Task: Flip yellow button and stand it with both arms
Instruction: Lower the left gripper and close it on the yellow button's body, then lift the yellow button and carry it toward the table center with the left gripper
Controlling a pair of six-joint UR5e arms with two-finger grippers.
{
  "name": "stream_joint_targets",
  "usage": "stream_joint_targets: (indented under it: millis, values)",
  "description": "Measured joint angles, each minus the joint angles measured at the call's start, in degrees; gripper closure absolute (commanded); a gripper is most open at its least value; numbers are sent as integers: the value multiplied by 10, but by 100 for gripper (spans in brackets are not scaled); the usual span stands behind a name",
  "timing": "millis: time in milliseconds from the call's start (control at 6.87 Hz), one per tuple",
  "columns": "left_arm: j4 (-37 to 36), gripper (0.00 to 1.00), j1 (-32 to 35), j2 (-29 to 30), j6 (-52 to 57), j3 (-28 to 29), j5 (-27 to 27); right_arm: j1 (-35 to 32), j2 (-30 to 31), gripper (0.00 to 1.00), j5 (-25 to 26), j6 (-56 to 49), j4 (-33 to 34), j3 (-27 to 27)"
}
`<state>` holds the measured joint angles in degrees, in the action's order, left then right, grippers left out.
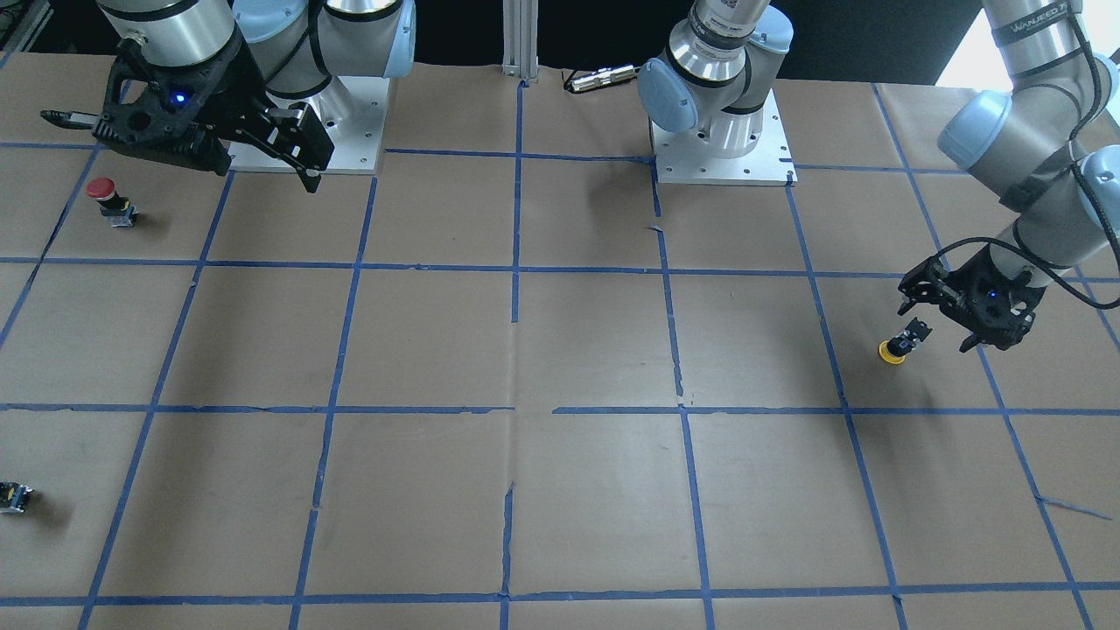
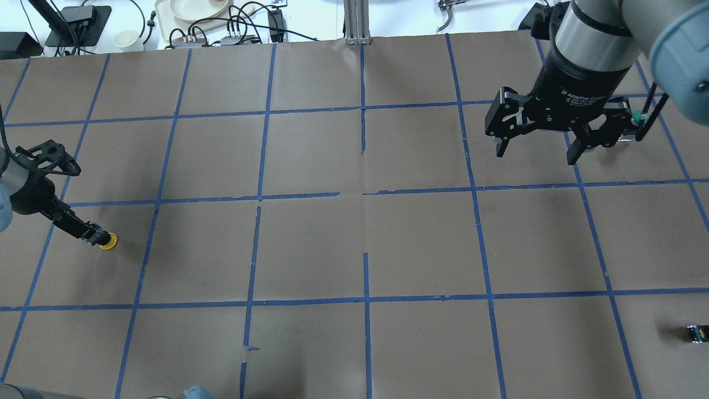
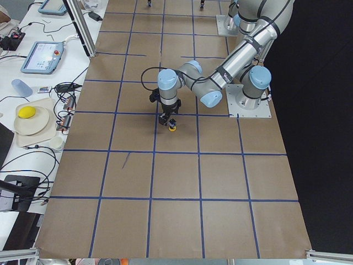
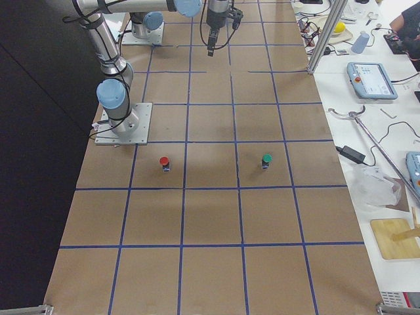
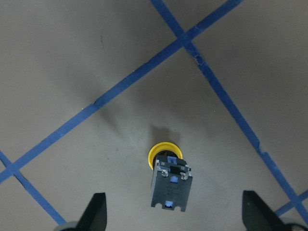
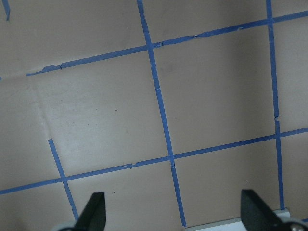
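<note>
The yellow button (image 1: pixel 894 350) rests on the brown table with its yellow cap down and its grey contact block up. It also shows in the overhead view (image 2: pixel 107 241), the exterior left view (image 3: pixel 172 128) and the left wrist view (image 5: pixel 169 179). My left gripper (image 1: pixel 934 325) is open just above it. In the left wrist view the block sits between the wide-spread fingertips (image 5: pixel 97 211) and touches neither. My right gripper (image 2: pixel 536 154) is open and empty, high above the far side of the table, and also shows in the front-facing view (image 1: pixel 179 149).
A red-capped button (image 1: pixel 105 199) stands near my right arm's base. A green-capped button (image 4: pixel 266 159) stands further out on that side. Blue tape lines grid the table.
</note>
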<state>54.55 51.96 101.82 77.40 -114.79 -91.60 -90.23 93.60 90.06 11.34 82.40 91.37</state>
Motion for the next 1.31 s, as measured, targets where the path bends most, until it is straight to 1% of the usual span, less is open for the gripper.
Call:
stream_joint_targets:
  millis: [146, 291, 437, 583, 874, 1019, 1165, 1311]
  values:
    - [-18, 21, -3, 6, 24, -11, 1, 0, 0, 0, 0, 0, 0, 0]
    - [-26, 53, -3, 12, 38, -15, 2, 0, 1, 0, -1, 0, -1, 0]
    - [-31, 76, -4, 17, 49, -17, 2, 0, 3, 0, 0, 0, -1, 0]
    - [-34, 80, -4, 20, 62, -17, 2, 0, 3, 0, 0, 0, -1, 0]
    - [-35, 82, -2, 16, 82, -14, 5, 0, 3, 0, 0, 0, -2, 0]
    - [-28, 82, 3, 3, 79, -11, 17, 0, 4, 0, 0, 0, -2, 0]
    - [-5, 82, 13, -18, 60, -8, 41, 0, 4, 0, 0, 0, -2, 0]
    - [44, 82, 34, -49, 17, -4, 74, 0, 4, 0, 1, -1, -2, 0]
